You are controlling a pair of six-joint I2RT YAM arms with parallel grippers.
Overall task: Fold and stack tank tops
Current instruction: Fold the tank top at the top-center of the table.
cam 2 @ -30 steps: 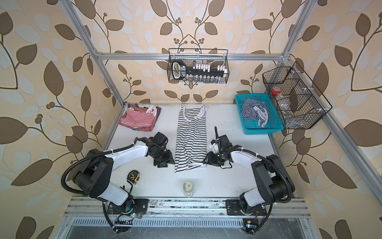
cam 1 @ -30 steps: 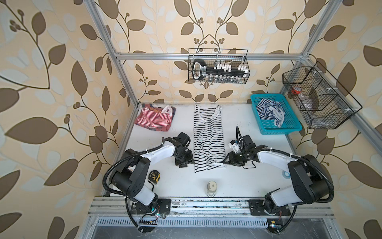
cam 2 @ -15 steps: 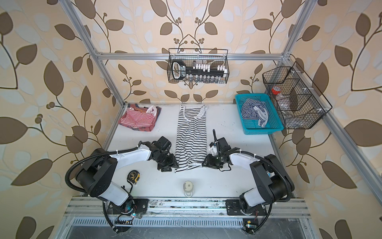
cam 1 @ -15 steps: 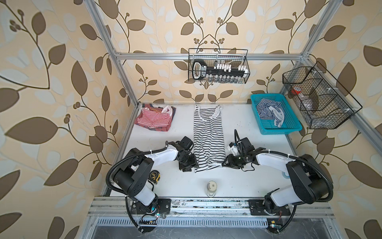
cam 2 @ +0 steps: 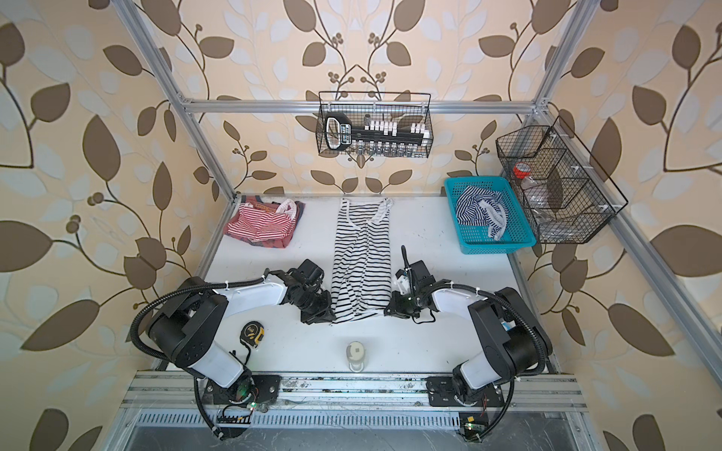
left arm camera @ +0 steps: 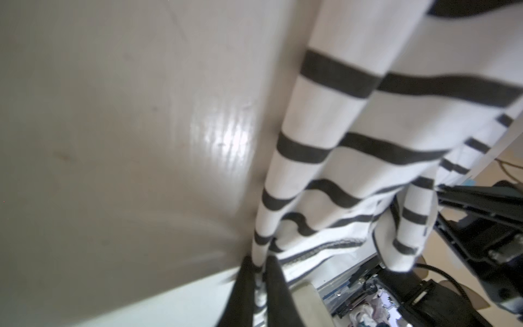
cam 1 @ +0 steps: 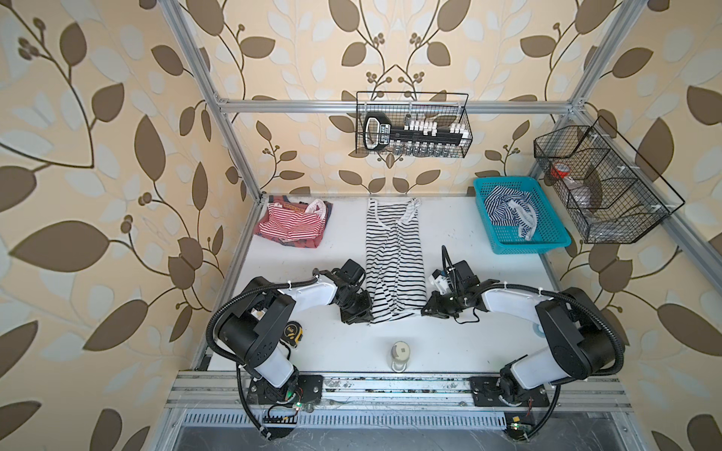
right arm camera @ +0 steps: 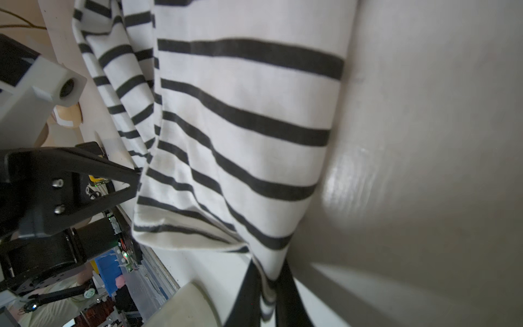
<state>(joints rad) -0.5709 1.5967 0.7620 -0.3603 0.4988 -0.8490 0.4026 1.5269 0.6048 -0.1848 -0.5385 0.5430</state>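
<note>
The white tank top with narrow black stripes lies lengthwise in the middle of the table, straps toward the back wall. My left gripper is shut on its near left hem corner. In the left wrist view the gripper pinches the striped cloth. My right gripper is shut on the near right hem corner, and the right wrist view shows the gripper clamping the cloth. A red-and-white tank top lies folded at the back left. A navy-and-white one sits crumpled in the blue basket.
A tape measure lies beside the left arm's base. A small pale jar stands near the table's front edge. Wire baskets hang on the back wall and on the right frame.
Both grippers have closed on the striped top's near hem corners. The hem now bunches slightly between them.
</note>
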